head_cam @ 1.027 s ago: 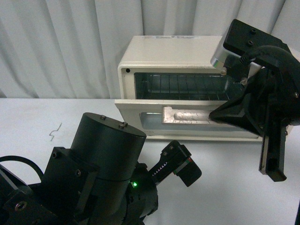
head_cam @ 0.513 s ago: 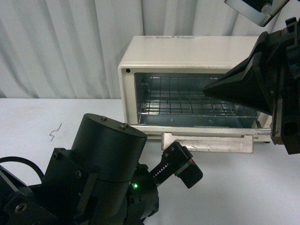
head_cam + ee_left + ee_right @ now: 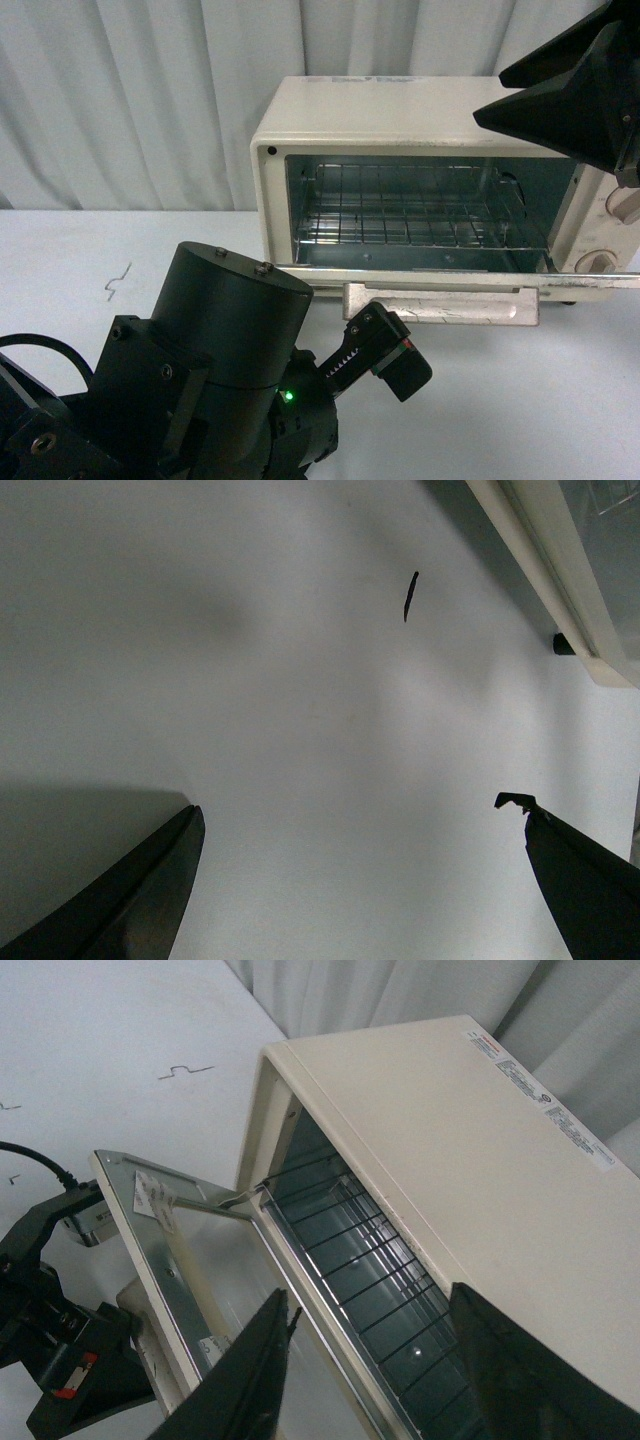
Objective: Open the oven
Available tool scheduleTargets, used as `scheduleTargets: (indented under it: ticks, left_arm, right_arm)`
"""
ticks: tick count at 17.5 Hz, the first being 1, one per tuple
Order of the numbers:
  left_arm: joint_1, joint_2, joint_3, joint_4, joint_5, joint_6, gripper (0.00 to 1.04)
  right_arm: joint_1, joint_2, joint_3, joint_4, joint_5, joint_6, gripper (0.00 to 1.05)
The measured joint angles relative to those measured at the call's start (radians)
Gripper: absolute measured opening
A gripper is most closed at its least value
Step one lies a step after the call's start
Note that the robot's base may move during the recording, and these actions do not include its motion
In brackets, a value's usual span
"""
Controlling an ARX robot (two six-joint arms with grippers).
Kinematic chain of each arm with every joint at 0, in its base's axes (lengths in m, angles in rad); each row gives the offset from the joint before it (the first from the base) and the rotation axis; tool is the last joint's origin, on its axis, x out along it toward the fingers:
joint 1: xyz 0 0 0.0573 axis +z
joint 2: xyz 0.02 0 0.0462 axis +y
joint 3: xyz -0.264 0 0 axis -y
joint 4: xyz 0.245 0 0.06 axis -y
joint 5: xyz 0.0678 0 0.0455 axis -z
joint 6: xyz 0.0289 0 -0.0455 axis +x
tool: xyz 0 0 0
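Observation:
The cream-white oven (image 3: 400,110) stands on the white table (image 3: 120,240) with its drop-down door (image 3: 450,280) lying flat open and the bar handle (image 3: 440,303) at its front edge. The wire rack (image 3: 410,215) shows inside, with two beige knobs (image 3: 600,262) to the right. My right gripper (image 3: 492,98) hangs open above the oven's upper right, holding nothing. In the right wrist view the right gripper (image 3: 372,1300) is over the oven's (image 3: 450,1130) cavity and lowered door (image 3: 150,1250). My left gripper (image 3: 355,808) is open over bare table, with the door's edge (image 3: 545,560) off to one side.
The left arm's black body (image 3: 220,370) fills the lower left foreground, close to the handle. A small crooked line is marked on the table left of the oven. White curtains (image 3: 150,100) close off the back.
The oven door has dropped from half open to fully flat. My right gripper has let go of it and risen up and to the right, away from the door.

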Motion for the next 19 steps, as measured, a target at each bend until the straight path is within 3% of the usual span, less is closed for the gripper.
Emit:
scheduleTargets:
  ticks: [5,9,10,11,12,17,19]
  left_arm:
    - [0.000,0.000,0.000,0.000,0.000,0.000,0.98]
    - [0.000,0.000,0.000,0.000,0.000,0.000,0.98]
    - [0.000,0.000,0.000,0.000,0.000,0.000,0.98]
    - [-0.001,0.000,0.000,0.002,0.007,0.000,0.98]
    - [0.000,0.000,0.000,0.001,0.004,0.000,0.98]
    - [0.000,0.000,0.000,0.001,0.005,0.000,0.98]
    - [0.000,0.000,0.000,0.000,0.002,0.000,0.98]
  right_arm:
    - [0.000,0.000,0.000,0.000,0.000,0.000,0.98]
    - [0.000,0.000,0.000,0.002,0.000,0.002,0.98]
    - [0.031,-0.005,-0.079,0.278,0.211,0.103,0.90]
    - [0.040,-0.071,-0.279,0.583,0.542,0.343,0.72]
    - [-0.008,-0.143,-0.423,0.759,0.721,0.528,0.54]
    - [-0.063,-0.319,-0.650,0.816,0.679,0.645,0.03]
    - [-0.087,-0.393,-0.710,0.813,0.667,0.655,0.02]
